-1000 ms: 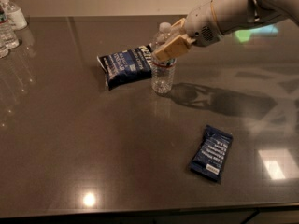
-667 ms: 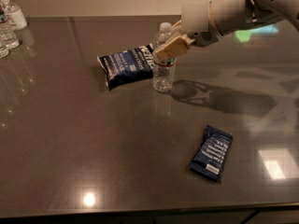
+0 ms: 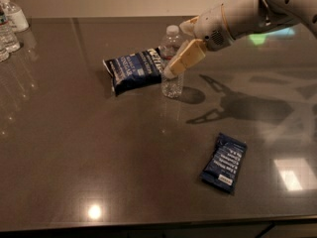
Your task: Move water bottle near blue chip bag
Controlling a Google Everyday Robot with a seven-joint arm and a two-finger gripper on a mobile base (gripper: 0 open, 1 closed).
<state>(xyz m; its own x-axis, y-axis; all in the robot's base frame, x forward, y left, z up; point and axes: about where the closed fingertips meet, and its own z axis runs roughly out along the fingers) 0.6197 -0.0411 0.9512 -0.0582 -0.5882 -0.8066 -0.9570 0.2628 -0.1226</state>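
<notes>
In the camera view, the gripper (image 3: 173, 63) reaches in from the right, open beside the water bottle (image 3: 172, 86), which stands upright on the dark table (image 3: 99, 148) right against the blue chip bag (image 3: 132, 69), with a smaller blue packet (image 3: 224, 162) lying well apart.

Dim, warm light. Lamp glare (image 3: 94, 211) spots the glossy table (image 3: 74, 148) in front. The claw (image 3: 174, 58), above centre, throws a shadow (image 3: 242, 105) rightward.
</notes>
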